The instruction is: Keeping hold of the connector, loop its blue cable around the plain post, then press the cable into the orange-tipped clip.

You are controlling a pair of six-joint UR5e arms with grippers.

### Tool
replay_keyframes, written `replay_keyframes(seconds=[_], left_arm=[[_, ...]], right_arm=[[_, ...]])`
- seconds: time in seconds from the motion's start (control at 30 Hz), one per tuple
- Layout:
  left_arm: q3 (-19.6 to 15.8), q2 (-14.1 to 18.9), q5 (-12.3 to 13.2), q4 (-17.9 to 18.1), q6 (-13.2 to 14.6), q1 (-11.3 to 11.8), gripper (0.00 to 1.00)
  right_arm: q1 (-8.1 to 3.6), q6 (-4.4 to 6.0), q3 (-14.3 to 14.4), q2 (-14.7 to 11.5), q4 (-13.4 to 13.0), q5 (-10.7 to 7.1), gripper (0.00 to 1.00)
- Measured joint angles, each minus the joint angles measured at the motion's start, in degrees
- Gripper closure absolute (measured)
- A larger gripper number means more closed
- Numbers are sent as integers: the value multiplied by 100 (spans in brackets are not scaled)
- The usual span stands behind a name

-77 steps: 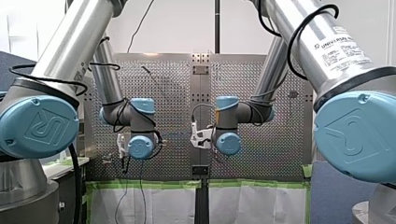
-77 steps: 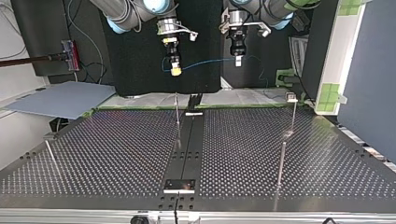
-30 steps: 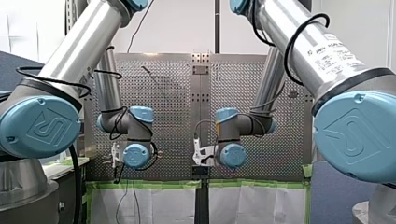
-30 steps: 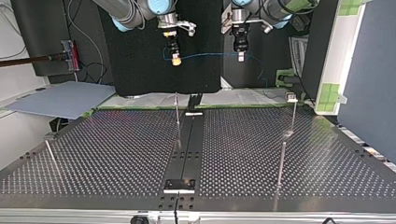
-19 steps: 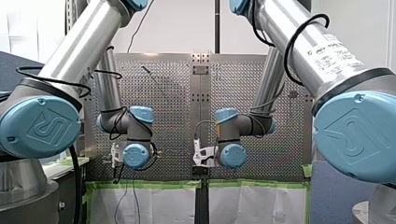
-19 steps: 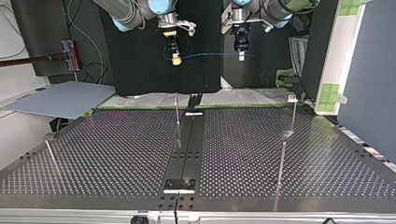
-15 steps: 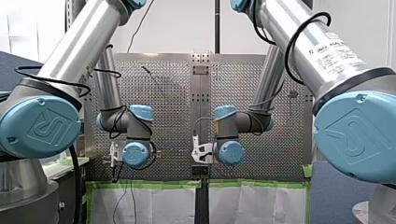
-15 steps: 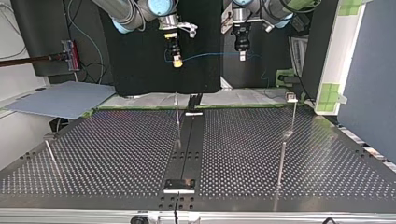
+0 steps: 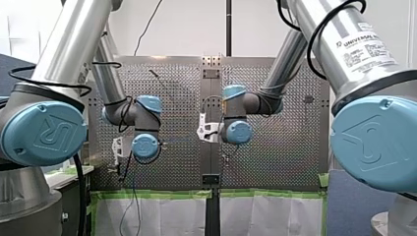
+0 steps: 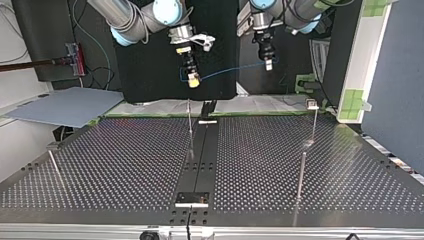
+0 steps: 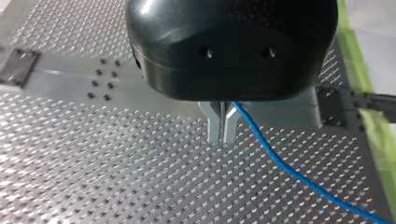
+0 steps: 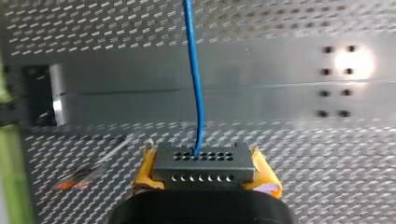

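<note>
A black connector [image 12: 202, 157] sits between the yellow pads of my right gripper [image 12: 202, 171], which is shut on it. Its blue cable [image 12: 194, 70] runs straight ahead from the connector. In the top view my right gripper [image 10: 193, 80] hangs above the table's far edge, and the blue cable [image 10: 227, 71] slants across to my left gripper [image 10: 269, 64]. My left gripper [image 11: 223, 136] has its metal fingers shut on the blue cable [image 11: 289, 170], which trails off past them. Beside my right gripper stands a thin post with an orange-tipped clip [image 12: 67, 185].
Thin metal posts stand on the perforated table [image 10: 125, 170]: one [image 10: 190, 122] by the dark centre strip [image 10: 202, 160], two at the top view's right [image 10: 314, 125] [image 10: 301, 175], one at its left [image 10: 54, 166]. Green tape [image 10: 150, 115] edges the far side.
In the top view both grippers have come down toward the table and shifted right, my left one further. The cable between them now slants instead of running level.
</note>
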Motion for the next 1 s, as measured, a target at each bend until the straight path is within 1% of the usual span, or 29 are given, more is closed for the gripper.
replay_keyframes(seconds=[0.1, 0.2, 0.37, 0.57, 0.67, 0.83, 0.97, 1.0], left_arm=[[144, 178, -176, -177, -22, 1, 93], [303, 346, -297, -346, -24, 2, 93], [597, 642, -439, -646, -30, 11, 93], [969, 1015, -609, -1018, -30, 38, 93], [1155, 1201, -724, -1204, -27, 50, 93], [1458, 1503, -967, -1505, -32, 73, 93], [1679, 1725, -1041, -1728, -23, 103, 93], [1742, 1787, -1048, -1787, -18, 114, 91]], right_arm=[[-1, 10, -176, -178, 177, -18, 98], [-9, 12, -339, -340, 340, -32, 98], [-40, 13, -611, -614, 614, -82, 98], [-86, 13, -919, -921, 922, -196, 98], [-120, 16, -1081, -1083, 1082, -275, 98], [-208, 26, -1350, -1352, 1353, -426, 98], [-289, 37, -1550, -1552, 1545, -534, 98], [-315, 56, -1613, -1615, 1584, -561, 98]])
